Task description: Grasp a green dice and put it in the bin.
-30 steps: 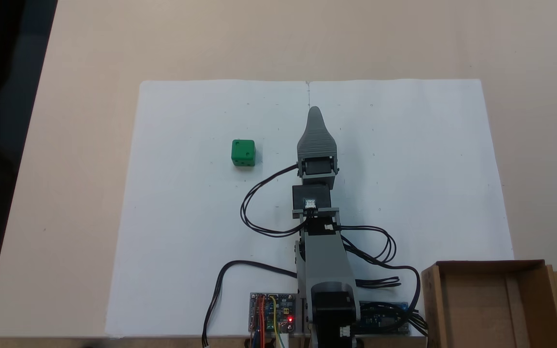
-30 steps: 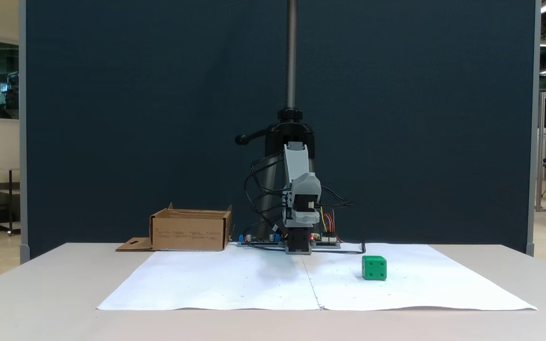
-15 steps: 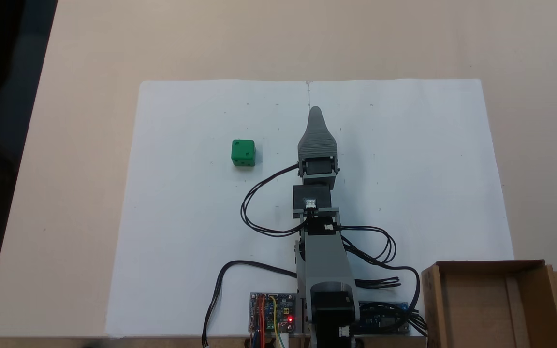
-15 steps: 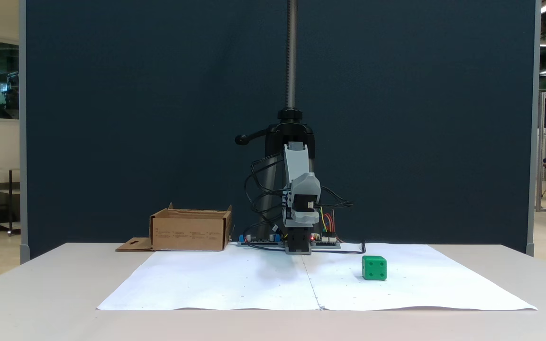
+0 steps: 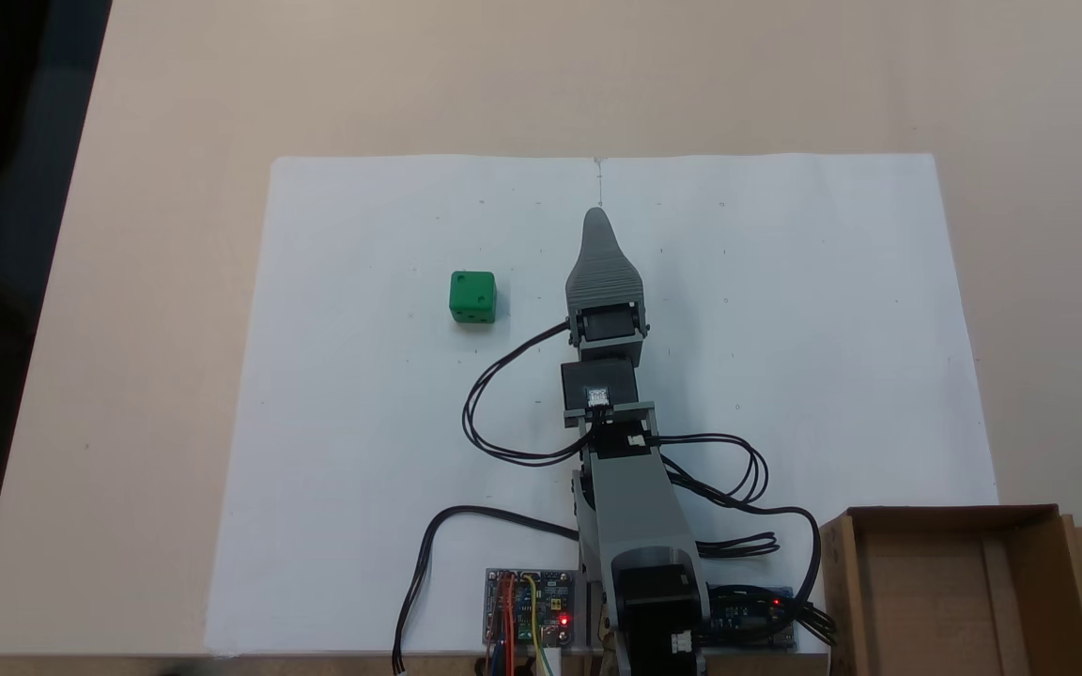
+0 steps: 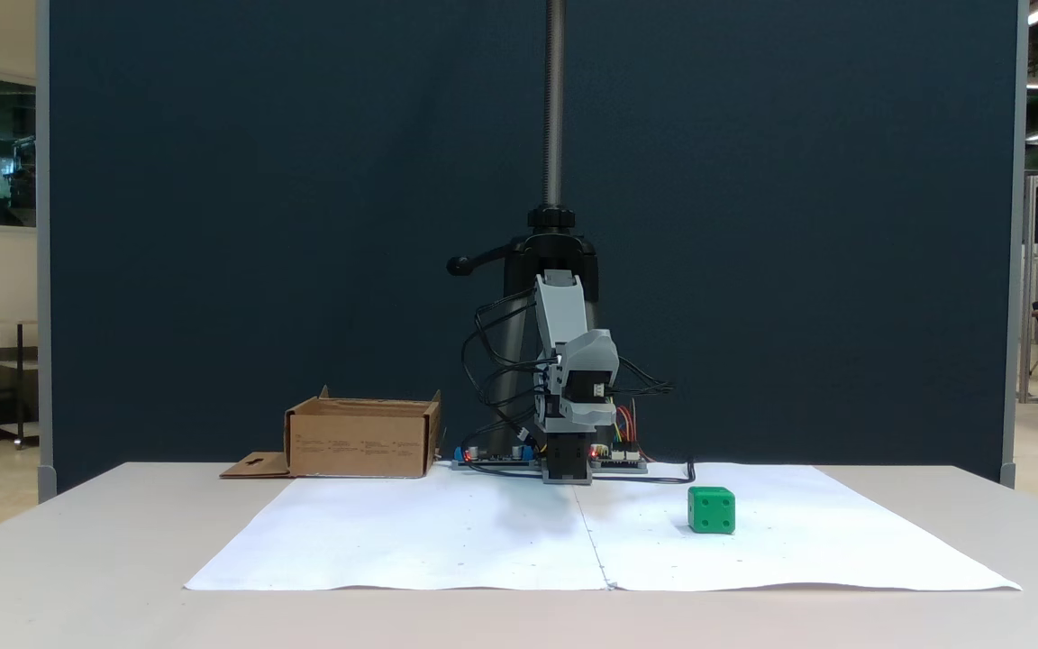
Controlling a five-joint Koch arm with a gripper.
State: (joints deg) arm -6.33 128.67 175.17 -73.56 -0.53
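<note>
A: Where does the green dice (image 5: pixel 472 297) sit?

B: On the white paper sheet (image 5: pixel 363 422), left of centre in the top-down fixed view. In the other fixed view the green dice (image 6: pixel 711 510) is right of centre, low in the frame. It is a cube, so it has no long axis (its sides run square to the sheet's edges). Two dark pips show on its top face from above, and four on the face turned toward the front camera.

A: And the gripper?

B: From above the gripper (image 5: pixel 596 222) appears as one tapered grey shape pointing toward the top of the frame, just right of the dice and apart from it. Only one tip shows, so how far it is open cannot be told. Nothing is seen in it or touching it.

A: The bin?

B: The bin (image 5: pixel 954 521) stands on the counter (image 5: pixel 175 188) at the lower right of the top-down view, its hang-hole flap on the right, well apart from the dice. From the front, the bin (image 6: pixel 361 439) is left of the arm's base.
</note>
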